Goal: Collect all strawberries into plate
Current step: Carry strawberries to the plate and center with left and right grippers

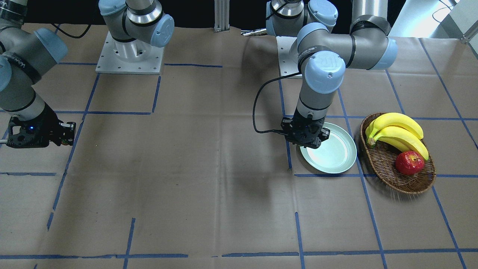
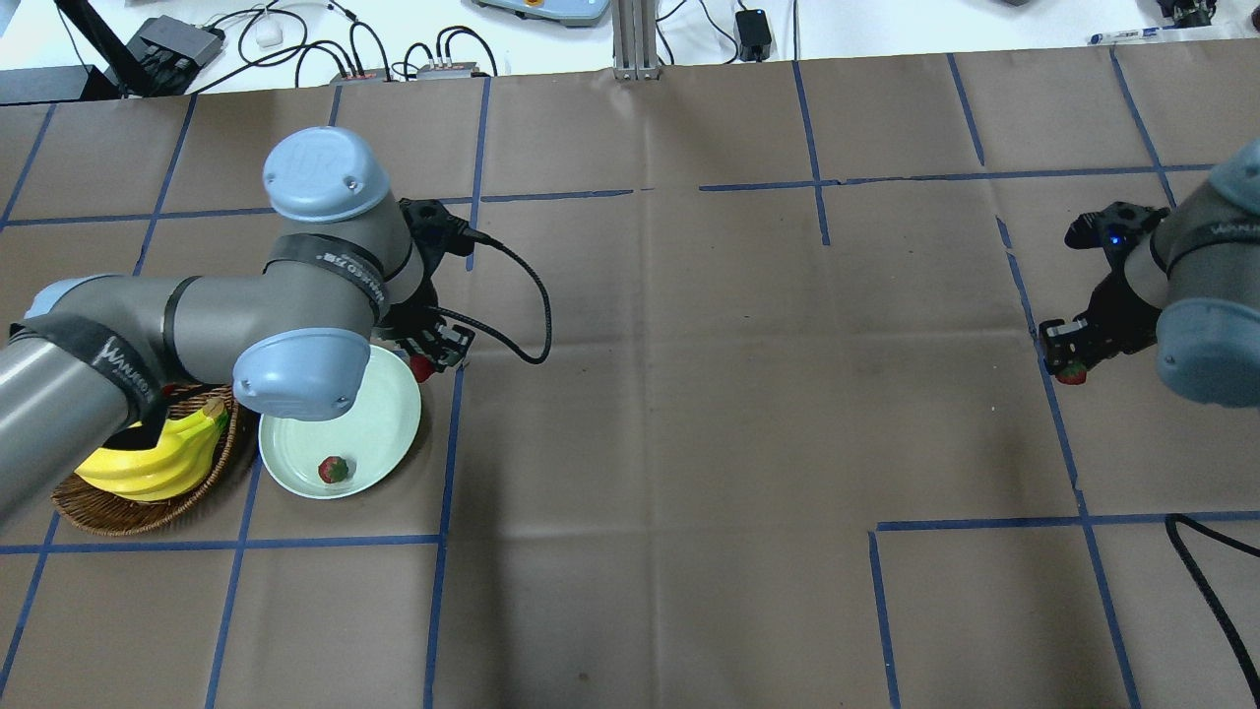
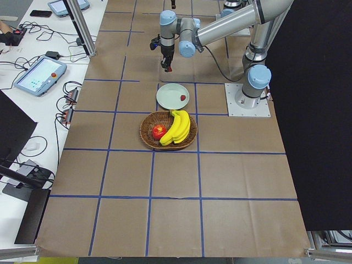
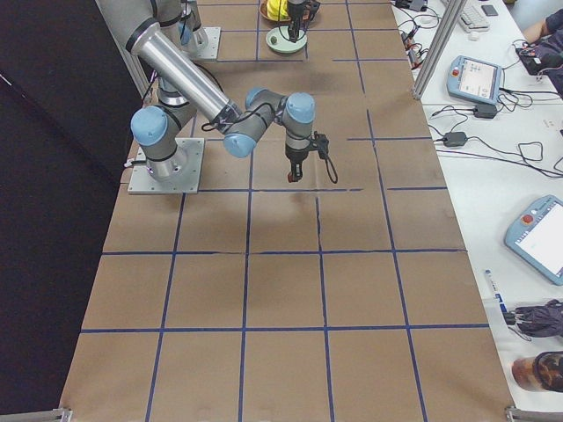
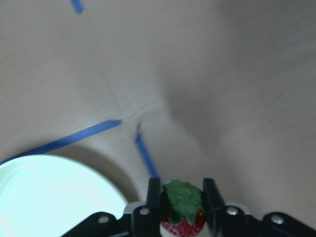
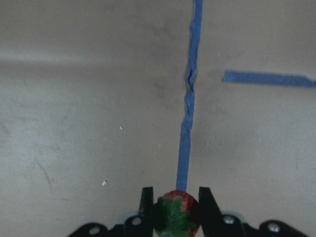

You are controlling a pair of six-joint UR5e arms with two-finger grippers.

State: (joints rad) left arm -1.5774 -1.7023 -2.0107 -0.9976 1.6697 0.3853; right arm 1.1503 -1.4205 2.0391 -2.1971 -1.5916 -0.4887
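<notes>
Because these toys look light, stiff and slick (only a judgement), pinching across the red body suits: the left gripper [image 5: 181, 190] clamps one strawberry [image 5: 182, 213] beside the plate [image 2: 394, 423], the right gripper [image 6: 175, 195] clamps a second strawberry [image 6: 175, 213] far off, and a third strawberry [image 2: 334, 469] lies plated.

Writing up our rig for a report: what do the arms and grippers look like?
Both the left arm and right arm are grey tubes with pale blue joint caps and black lettered straps. The left gripper and right gripper are black, two-fingered. A black cable loops from the left wrist.
</notes>
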